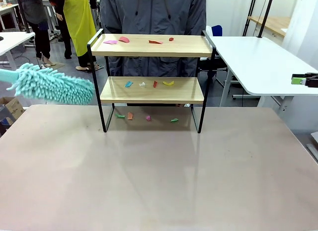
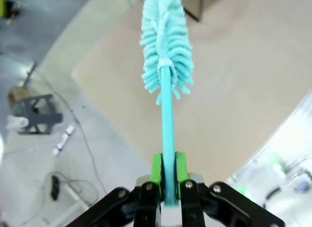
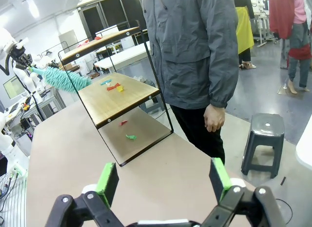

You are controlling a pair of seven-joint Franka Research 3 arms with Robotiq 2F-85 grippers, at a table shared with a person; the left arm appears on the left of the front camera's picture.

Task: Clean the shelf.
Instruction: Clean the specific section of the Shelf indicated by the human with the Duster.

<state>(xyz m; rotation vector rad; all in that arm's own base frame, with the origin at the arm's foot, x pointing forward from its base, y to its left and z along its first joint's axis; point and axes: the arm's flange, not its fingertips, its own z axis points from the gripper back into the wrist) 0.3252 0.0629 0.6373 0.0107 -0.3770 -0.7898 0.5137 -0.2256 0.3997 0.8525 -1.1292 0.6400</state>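
Shelf (image 1: 149,96) stands at the far middle of the table (image 1: 159,181), right in front of a person in a grey jacket (image 1: 154,12). Its open face is toward the robot, so both boards can be reached from this side.

Coloured paper scraps lie on the top board (image 1: 123,39), on the lower board (image 1: 168,83) and on the table under the frame (image 1: 129,115) (the mess to be swept, I take it). None look disturbed; cleaning judged not yet begun.

Left jaws are closed on the thin handle of a teal fluffy duster (image 1: 54,84), with the green pads (image 2: 156,169) pinching it near its end. That grip puts the head far ahead of the wrist, which gives reach. The head hangs just beside the shelf's left frame, between the two boards, with no contact I can make out. Probably lined up to enter from the side, under the raised rail.

Right jaws are wide open and hold nothing. They sit well apart from the shelf on the right, likely to stay out of the sweep. The person's hand (image 3: 214,118) hangs idle.
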